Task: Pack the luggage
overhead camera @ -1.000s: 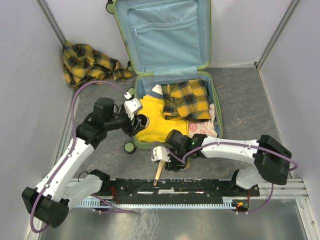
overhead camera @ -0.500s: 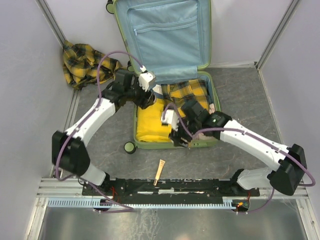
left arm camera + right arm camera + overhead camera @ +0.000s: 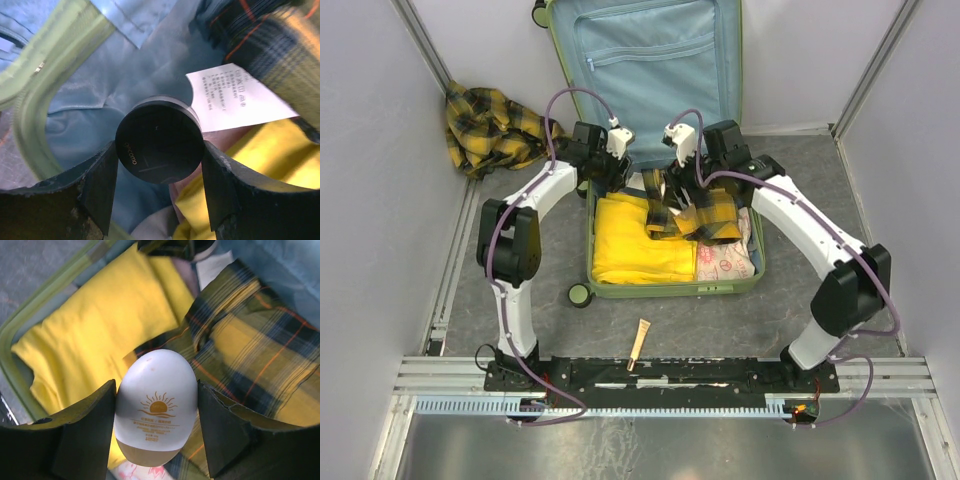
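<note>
Closest to the arm bases, a small tan tube [image 3: 640,343] lies on the gray tabletop [image 3: 800,200]. It is outside the luggage [image 3: 670,288].

The green luggage is just past the tube. It lies open, with its bottom half flat on the tabletop. In the near left part sits a folded yellow shirt [image 3: 640,245]. In the near right corner is a flowery packet [image 3: 725,262]. A plaid shirt [image 3: 705,205] fills the far part.

Both arms reach over that far part. The right tool [image 3: 156,405] has its jaws quite wide apart. They press on both sides of a white egg-shaped bottle [image 3: 155,375] with an orange sun on it. It hangs above the spot where the plaid shirt meets the yellow one.

The left tool [image 3: 159,172] is open about as wide. It holds a round black jar [image 3: 159,137] between its jaws. Under it is the bare blue lining of the far left corner, next to a white label [image 3: 240,95].

Behind them the lid [image 3: 650,60] stands up, showing its blue zip pocket. Far to the left, a bunched plaid cloth [image 3: 495,125] lies outside the luggage.

I think the step now is putting the two small things in. Next, each arm should go lower, find a soft free spot, and open its jaws wider to let go. The bottle looks smooth and round, so it could roll off the shirt if dropped from high up. The tube and the cloth are not packed yet.
</note>
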Available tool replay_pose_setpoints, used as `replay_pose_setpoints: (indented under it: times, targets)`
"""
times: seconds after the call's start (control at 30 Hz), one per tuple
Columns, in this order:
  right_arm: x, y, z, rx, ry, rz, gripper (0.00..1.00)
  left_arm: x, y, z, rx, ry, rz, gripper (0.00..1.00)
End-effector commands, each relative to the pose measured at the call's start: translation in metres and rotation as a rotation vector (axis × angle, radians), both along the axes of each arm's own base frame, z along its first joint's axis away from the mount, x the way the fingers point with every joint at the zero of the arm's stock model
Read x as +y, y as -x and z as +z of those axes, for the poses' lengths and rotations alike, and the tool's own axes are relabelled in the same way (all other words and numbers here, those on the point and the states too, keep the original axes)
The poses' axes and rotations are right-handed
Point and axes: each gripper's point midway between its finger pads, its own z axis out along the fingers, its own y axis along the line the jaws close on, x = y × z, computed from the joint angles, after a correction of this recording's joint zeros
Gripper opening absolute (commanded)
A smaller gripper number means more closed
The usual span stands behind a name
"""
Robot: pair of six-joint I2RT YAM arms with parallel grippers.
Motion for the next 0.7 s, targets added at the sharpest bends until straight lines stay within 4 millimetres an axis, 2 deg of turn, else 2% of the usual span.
replay_pose_setpoints:
  times: [0.0,0.13,0.3,0.43,0.53,0.67]
  targets:
    - [0.018,-0.040,0.043,-0.095,-0.139,-0.041,0.40,0.001,-0.019,0.003,-0.028,0.007,0.027,0.54]
    - [0.031,-0.063,0.049,-0.104,-0.179,-0.063,0.40,-0.003,-0.016,0.002,-0.001,0.047,0.011,0.75]
    - [0.043,-0.087,0.047,-0.108,-0.208,-0.089,0.40,-0.005,-0.008,0.034,-0.029,0.128,-0.015,1.00]
    - [0.052,-0.107,0.041,-0.109,-0.223,-0.117,0.40,0.009,0.005,0.070,-0.060,0.204,0.021,0.99]
    - [0.059,-0.122,0.034,-0.100,-0.241,-0.144,0.40,0.034,0.014,0.095,-0.110,0.257,0.094,0.99]
    - [0.072,-0.145,0.021,-0.087,-0.259,-0.171,0.40,0.068,0.037,0.117,-0.164,0.281,0.170,0.99]
